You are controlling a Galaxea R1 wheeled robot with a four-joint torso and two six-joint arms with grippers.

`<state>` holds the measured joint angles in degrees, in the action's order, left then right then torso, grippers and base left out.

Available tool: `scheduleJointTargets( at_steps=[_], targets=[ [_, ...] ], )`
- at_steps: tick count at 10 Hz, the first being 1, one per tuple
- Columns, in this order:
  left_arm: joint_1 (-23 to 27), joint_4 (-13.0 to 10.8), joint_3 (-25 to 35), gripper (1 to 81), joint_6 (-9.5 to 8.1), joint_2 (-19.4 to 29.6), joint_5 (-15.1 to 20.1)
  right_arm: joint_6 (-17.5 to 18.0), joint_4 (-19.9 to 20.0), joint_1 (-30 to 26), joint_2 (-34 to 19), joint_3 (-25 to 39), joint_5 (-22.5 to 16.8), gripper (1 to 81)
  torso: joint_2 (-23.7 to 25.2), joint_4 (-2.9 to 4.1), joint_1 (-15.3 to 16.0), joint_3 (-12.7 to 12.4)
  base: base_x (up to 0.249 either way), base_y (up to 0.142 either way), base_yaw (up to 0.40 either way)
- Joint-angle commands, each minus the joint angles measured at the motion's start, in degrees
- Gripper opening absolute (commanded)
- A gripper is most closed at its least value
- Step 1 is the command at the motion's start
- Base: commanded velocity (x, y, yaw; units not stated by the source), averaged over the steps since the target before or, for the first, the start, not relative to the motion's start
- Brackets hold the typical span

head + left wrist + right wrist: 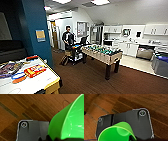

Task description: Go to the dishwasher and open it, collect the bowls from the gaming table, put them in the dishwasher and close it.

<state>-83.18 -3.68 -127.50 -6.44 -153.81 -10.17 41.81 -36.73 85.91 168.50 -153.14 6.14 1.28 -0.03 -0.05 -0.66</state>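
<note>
Hanging close against the left claw [50,138], a wide green bowl [70,119] is seen in the left wrist view: smooth glossy plastic, thin rim, curved wall, tipped on its side above the floor. Whether that claw is spread or pinching the bowl cannot be told. At the right claw [134,138] a green bowl [116,132] is noted too, round, with a thin bright rim and a small flat disc at its bottom; its mouth is turned toward the camera. The state of this claw cannot be told either, nor whether both views carry one and the same bowl. Below both wrists a brown floor [95,80] in long streaked planks is recorded. In the head view the gaming table [37,82] is placed at the near left, its tabletop plain white with a yellow corner edge, flat colourful game boxes [35,70] lying on it. The dishwasher [144,53] is set far right under the white counter, grey-silver front below a dark gap, among white cabinets. Between the two, a foosball table [102,53] on dark legs stands mid-room, with a wide band of bare floor on its near side. A person [68,37] is seen behind it by a cart [76,53]. A teal pillar [37,27] bounds the left.
</note>
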Motion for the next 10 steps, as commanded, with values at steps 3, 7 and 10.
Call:
scheduleJointTargets(
  at_steps=[3, 7, 10],
  targets=[
    [4.1, -1.0, 0.6, 1.0, -0.24, 1.1, 1.9, 0.0, -0.5, -3.4, -0.6, 0.0, -1.7, 1.0, 0.0, 0.00, 0.1, 0.0, 0.000, 0.000, -0.357],
    [4.3, -1.0, 0.6, 1.0, -0.24, 1.1, 2.0, 0.0, -0.6, -3.4, -0.7, 0.0, -1.6, 1.0, 0.0, 0.00, 0.1, 0.0, 0.000, 0.000, -0.357],
    [4.4, -0.9, 0.6, 1.0, -0.24, 1.1, 2.1, 0.0, -0.6, -3.5, -0.7, -0.1, -1.7, 1.0, 0.0, 0.00, 0.1, 0.0, 0.000, 0.000, -0.357]
  ],
)
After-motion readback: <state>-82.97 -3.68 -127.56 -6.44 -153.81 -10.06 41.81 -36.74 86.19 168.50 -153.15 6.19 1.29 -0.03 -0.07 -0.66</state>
